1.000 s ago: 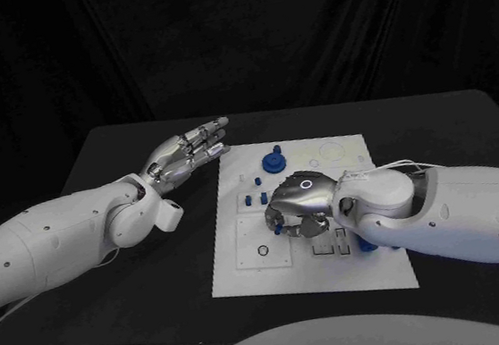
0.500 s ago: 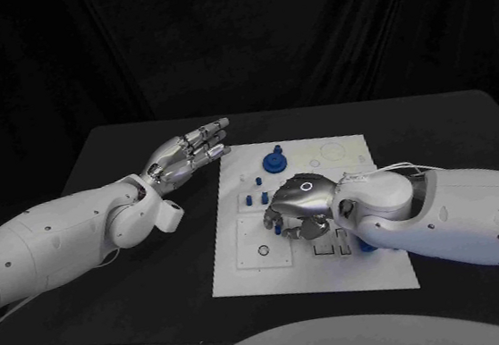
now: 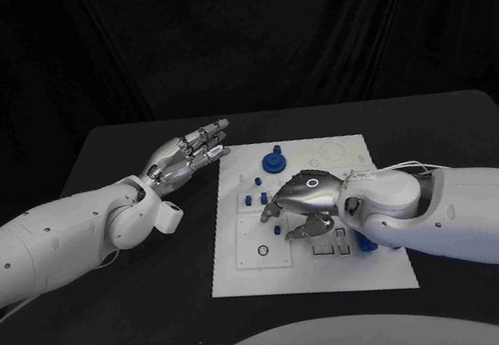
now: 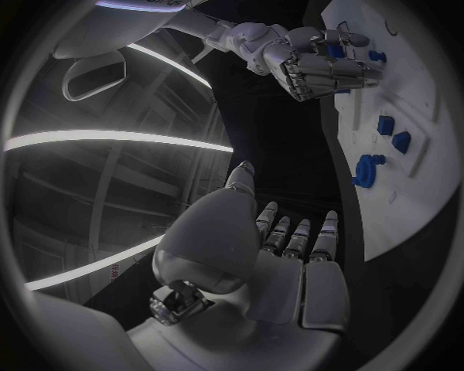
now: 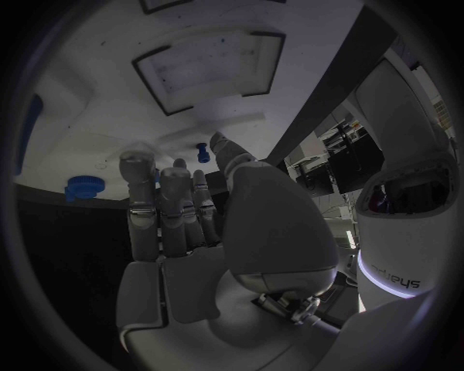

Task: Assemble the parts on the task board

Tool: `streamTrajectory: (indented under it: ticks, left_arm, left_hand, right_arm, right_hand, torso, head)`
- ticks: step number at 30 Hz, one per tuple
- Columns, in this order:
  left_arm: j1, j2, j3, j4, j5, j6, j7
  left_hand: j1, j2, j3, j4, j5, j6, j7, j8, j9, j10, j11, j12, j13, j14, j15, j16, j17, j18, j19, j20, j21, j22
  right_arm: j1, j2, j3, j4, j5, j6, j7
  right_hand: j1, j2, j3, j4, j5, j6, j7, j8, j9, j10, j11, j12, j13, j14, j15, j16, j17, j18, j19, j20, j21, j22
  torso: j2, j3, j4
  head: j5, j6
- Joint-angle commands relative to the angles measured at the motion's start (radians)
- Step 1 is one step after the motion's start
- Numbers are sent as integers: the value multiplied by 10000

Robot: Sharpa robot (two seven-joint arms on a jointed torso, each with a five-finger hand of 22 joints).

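The white task board point(image 3: 249, 274) lies in the middle of the black table. My right hand point(image 3: 303, 208) hovers low over its centre with the fingers curled down. A small blue peg point(image 5: 201, 152) sits between its thumb and a fingertip, and the same blue shows inside the right hand's fingers point(image 4: 335, 51). A round blue part point(image 3: 273, 163) stands at the board's far side, with small blue parts point(image 3: 256, 198) just in front of it. My left hand point(image 3: 189, 156) floats off the board's far left corner, fingers straight and apart, holding nothing.
Another blue part point(image 3: 365, 244) lies on the board beside my right forearm. Square recesses point(image 5: 203, 68) and outlines mark the board. Bare black table point(image 3: 149, 272) stretches to the left of the board and beyond its far edge.
My right hand has shifted slightly to the right over the board and turned a little. The left hand has stayed where it was.
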Motion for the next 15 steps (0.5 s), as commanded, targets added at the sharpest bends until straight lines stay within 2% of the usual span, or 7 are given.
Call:
streamTrajectory:
  ticks: [1,2,5,6,8,11,15]
  left_arm:
    - [-15,-13,10,25,73,108,495]
    - [-16,-19,10,29,73,99,498]
    - [-16,-40,10,46,73,80,504]
    - [-16,-50,10,53,73,77,504]
    - [-16,-72,10,69,73,65,501]
    - [-17,-84,10,68,73,53,501]
    - [-17,-73,10,64,73,43,515]
  left_hand:
    - [39,93,64,9,52,-26,65,56,14,-15,11,11,-10,24,73,-24,-5,30,40,44,2,-3]
    - [41,94,66,7,55,-29,68,56,14,-16,10,10,-10,24,74,-24,-6,30,40,44,2,-4]
    - [51,94,73,-1,67,-30,61,56,14,-11,20,12,-9,28,76,-22,-4,29,42,43,3,-5]
    - [51,94,73,-1,67,-30,61,56,14,-11,20,12,-9,28,76,-22,-4,29,42,43,3,-5]
    - [51,94,73,-1,67,-30,61,56,14,-11,20,12,-9,28,76,-22,-4,29,42,43,3,-5]
    - [51,94,73,-1,67,-30,61,56,14,-11,20,12,-9,28,76,-22,-4,29,42,43,3,-5]
    - [59,92,79,-8,82,-38,48,55,13,-9,32,13,-8,27,77,-22,-4,29,42,42,3,-9]
  right_arm:
    - [247,-162,15,102,-75,-763,-316]
    - [374,-250,15,141,-56,-824,-331]
    - [745,-514,15,251,250,-850,-365]
    - [922,-643,15,298,483,-767,-393]
    - [1279,-916,15,379,992,-463,-461]
    - [1665,-1252,15,443,1496,37,-613]
    - [1963,-1716,14,504,1878,620,-806]
  right_hand:
    - [46,-39,-587,622,-442,114,2,59,-187,-379,43,-103,-185,55,51,88,120,31,155,36,137,825]
    - [-40,-185,-831,1101,-605,188,-36,96,-256,-467,33,-162,-299,184,48,198,285,3,292,19,358,882]
    - [-27,-618,-1277,1976,-759,251,-80,120,-375,-655,54,-332,-528,213,26,176,261,-20,340,32,343,887]
    - [-96,-653,-1388,2008,-750,281,-95,132,-401,-710,75,-391,-599,246,30,208,318,-30,364,32,377,898]
    - [-260,-792,-1532,2016,-730,402,55,185,-445,-835,158,-527,-768,301,78,265,405,-46,405,58,414,914]
    - [-525,-763,-1579,2030,-680,474,135,209,-487,-938,204,-635,-905,292,110,259,394,-43,401,84,370,911]
    - [-665,-821,-1598,2025,-594,576,184,235,-529,-980,248,-712,-1043,218,159,204,311,-28,348,130,237,891]
  torso:
    - [0,2,0]
    - [0,2,1]
    - [-1,1,3]
    - [-5,-3,1]
    - [-10,-3,2]
    - [-12,-6,3]
    - [-5,-7,3]
  head:
    - [9,-2]
    - [13,-2]
    - [-1,-2]
    - [-10,-2]
    - [-26,-2]
    - [-36,-2]
    - [-52,-2]
